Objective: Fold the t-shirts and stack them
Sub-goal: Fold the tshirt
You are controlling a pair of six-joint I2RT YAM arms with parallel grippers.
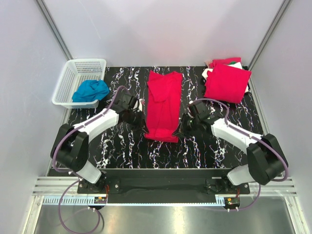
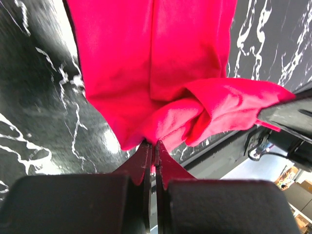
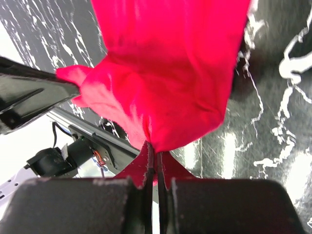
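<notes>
**On the black table top with white veins point(image 1: 122, 146): two pincers hold one bright red, soft cotton t-shirt point(image 1: 163, 102)**

In the middle of the table, you see the red t-shirt lying as a long strip with its sides folded in. It runs from the far side of the table toward the arms.

Your left pincer point(image 1: 143, 124) is at the near left corner of the shirt. Its two fingers are squeezed tight on a bit of the red cloth. In the left wrist view the cloth bunches up right at the fingertips point(image 2: 141, 161).

Your right pincer point(image 1: 179, 130) is at the near right corner of the same shirt. It is clenched on the red cloth too. In the right wrist view the cloth comes to a point right where the two fingertips point(image 3: 168, 163) meet.

So both pincers hold the near end of the shirt, one at each corner. The rest of the shirt lies flat on the table.

At the far right corner of the table lies a pile of folded bright red t-shirts point(image 1: 226, 83). Under the top one, a shirt shows some white and green point(image 1: 237, 63).

At the far left stands a white plastic basket with holes point(image 1: 85, 62). A crumpled blue cloth point(image 1: 91, 90) lies inside it.
</notes>
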